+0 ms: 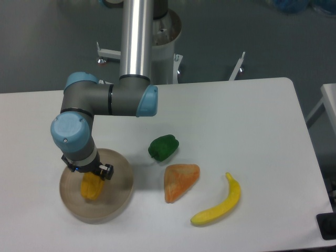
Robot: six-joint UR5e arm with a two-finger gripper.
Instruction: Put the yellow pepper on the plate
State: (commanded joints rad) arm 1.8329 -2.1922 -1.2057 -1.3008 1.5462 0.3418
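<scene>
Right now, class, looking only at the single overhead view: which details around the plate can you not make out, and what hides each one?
- Gripper fingers: the arm's wrist covers them, so open or shut is unclear.
- Yellow pepper: its top sits under the wrist; whether it rests on the plate or is held is unclear.
- Plate's back-left rim: hidden behind the arm.

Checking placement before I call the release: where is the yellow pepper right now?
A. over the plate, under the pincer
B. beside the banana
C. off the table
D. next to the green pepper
A: the yellow pepper sits within the plate rim, directly below the pincer.
</scene>
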